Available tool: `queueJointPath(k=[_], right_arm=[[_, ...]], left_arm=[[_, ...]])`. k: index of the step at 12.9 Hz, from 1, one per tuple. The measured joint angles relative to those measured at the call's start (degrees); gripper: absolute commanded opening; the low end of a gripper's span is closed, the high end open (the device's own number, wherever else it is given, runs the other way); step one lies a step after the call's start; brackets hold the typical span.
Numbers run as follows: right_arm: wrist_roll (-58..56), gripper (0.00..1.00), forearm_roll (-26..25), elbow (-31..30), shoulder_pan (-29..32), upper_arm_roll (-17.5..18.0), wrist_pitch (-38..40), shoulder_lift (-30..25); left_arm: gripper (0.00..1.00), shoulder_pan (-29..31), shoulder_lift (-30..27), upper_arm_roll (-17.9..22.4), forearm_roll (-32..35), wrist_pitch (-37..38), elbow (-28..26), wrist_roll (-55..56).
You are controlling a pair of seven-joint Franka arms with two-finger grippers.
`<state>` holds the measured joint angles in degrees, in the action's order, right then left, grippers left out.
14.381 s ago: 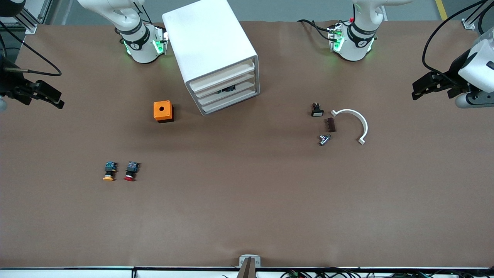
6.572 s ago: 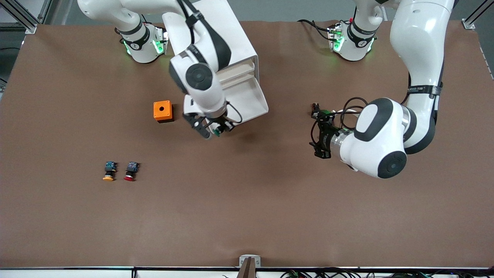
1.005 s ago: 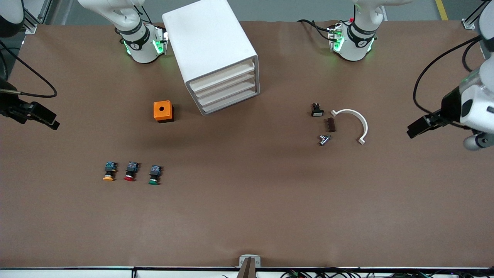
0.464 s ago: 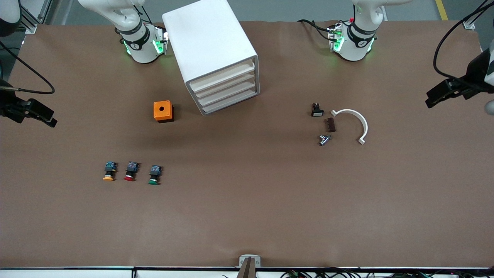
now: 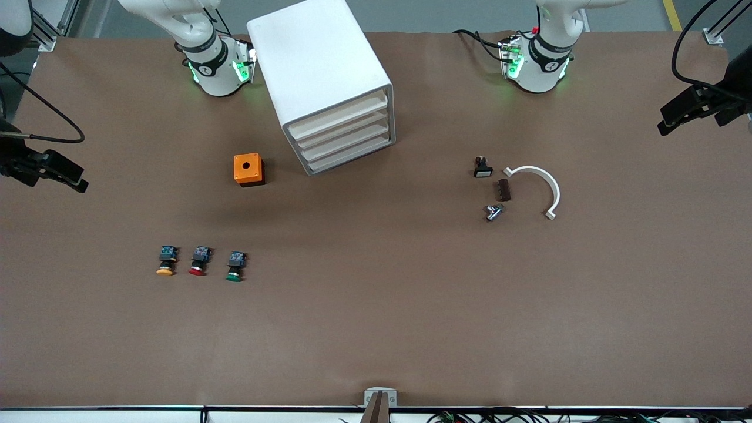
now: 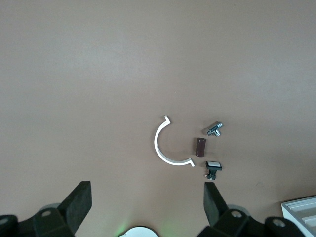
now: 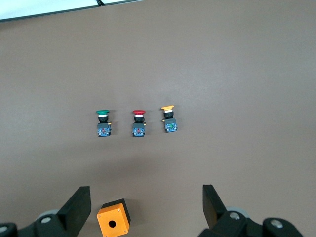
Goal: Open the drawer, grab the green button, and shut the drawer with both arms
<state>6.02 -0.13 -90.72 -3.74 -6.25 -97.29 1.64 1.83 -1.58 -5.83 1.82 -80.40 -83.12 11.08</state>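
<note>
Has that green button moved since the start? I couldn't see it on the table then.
Yes. The green button was inside the drawer cabinet; now it lies beside the red button, nearer the camera.

Bright, even light; soft shadows.

One high camera and two wrist cameras, all looking down on the table (image 5: pixel 376 329)

The front view looks from high across the table toward the arm bases, taking in the whole top. Each wrist view looks steeply down from well above: the left shares the white curved piece (image 6: pixel 165 148) with the front view, the right shares the three push buttons (image 7: pixel 136 123) and the orange box (image 7: pixel 113 219)
</note>
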Motion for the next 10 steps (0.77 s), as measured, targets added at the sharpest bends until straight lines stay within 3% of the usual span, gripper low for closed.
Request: queueJointPath(k=[10], right_arm=[[0.0,1.0,0.0,0.0,0.0,0.0,0.1,0.0]], left_arm=[[1.0,-0.2,0.0,-0.1,-0.1,-0.1,-0.7,-1.0]])
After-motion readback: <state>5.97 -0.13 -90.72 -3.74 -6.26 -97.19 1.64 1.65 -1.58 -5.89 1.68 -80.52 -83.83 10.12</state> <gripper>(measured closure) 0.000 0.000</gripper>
